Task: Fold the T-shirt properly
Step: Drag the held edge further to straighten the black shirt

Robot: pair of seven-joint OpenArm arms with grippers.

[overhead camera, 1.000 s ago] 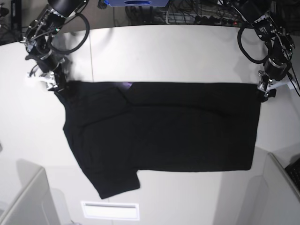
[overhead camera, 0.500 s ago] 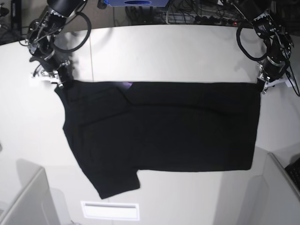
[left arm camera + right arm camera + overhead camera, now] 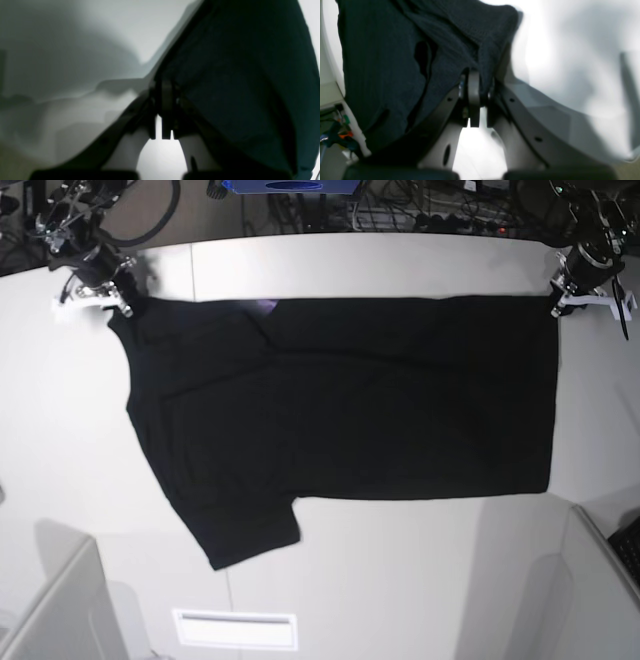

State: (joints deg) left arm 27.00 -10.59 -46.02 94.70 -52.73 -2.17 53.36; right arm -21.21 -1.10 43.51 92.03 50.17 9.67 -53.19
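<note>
Black T-shirt (image 3: 340,400) spread flat, plain side up; 2 corners pinched by left gripper (image 3: 556,302) & right gripper (image 3: 126,302).

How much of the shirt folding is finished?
Done: the T-shirt looks folded in half once, one sleeve sticking out. In hand: the left gripper and right gripper each pinch a far corner, stretching that edge straight. Left: tucking the sleeve and folding smaller.

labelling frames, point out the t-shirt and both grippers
T-shirt (image 3: 380,400), base view, middle of the black cloth
left gripper (image 3: 556,302), base view, tips at the shirt corner
right gripper (image 3: 128,304), base view, tips at the shirt corner
</note>
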